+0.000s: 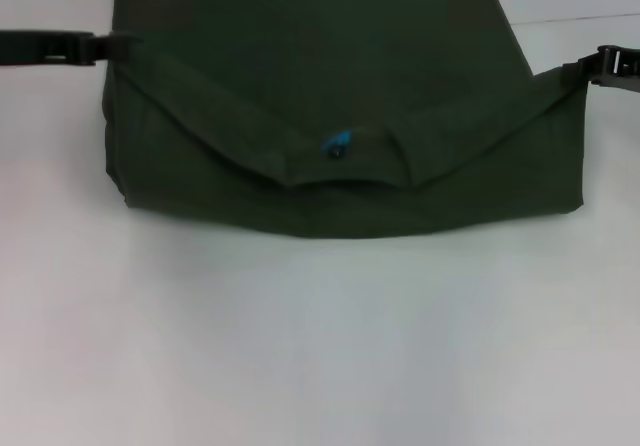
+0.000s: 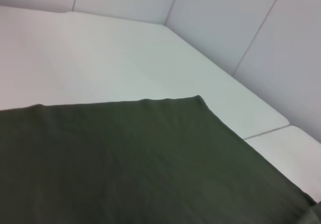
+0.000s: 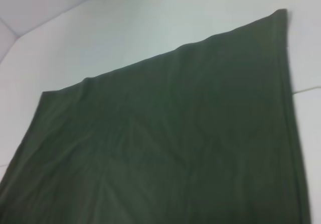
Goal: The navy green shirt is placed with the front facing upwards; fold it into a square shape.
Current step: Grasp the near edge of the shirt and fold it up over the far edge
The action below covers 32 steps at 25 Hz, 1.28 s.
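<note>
Navy green shirt (image 1: 340, 116) lies partly folded on white table (image 1: 320, 346), both pincers (image 1: 105, 46) (image 1: 585, 69) clamped on its side edges.

The navy green shirt (image 1: 340, 116) lies partly folded, both grippers at its side edges.

The left gripper (image 1: 112, 46) reaches in from the tabletop's left edge, its arm level. The right gripper (image 1: 582, 70) comes in from the right edge, lower, tilted slightly downward toward the middle.
</note>
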Available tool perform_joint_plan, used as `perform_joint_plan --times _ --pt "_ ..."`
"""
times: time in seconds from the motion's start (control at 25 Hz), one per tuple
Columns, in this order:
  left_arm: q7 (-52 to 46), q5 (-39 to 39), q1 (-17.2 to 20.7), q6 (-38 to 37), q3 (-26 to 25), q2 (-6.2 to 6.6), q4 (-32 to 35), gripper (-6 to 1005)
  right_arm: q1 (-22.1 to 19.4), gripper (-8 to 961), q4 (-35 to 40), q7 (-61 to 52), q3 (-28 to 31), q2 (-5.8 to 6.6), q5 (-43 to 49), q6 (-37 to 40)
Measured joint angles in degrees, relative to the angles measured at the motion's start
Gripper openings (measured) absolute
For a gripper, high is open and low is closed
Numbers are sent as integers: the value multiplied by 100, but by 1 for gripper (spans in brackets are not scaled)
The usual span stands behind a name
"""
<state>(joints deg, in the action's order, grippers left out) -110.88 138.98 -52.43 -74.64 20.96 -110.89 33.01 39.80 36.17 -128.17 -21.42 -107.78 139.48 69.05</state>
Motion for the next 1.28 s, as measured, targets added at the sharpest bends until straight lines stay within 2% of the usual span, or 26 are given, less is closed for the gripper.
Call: perform_joint_plan --times 0.64,1.28 --pt "145 -142 -452 1057 402 -65 -591 15 217 46 1 43 -249 -53 -102 -728" --pt "159 -164 -506 1673 538 -133 -634 16 383 46 4 76 -390 -124 -173 -1199"
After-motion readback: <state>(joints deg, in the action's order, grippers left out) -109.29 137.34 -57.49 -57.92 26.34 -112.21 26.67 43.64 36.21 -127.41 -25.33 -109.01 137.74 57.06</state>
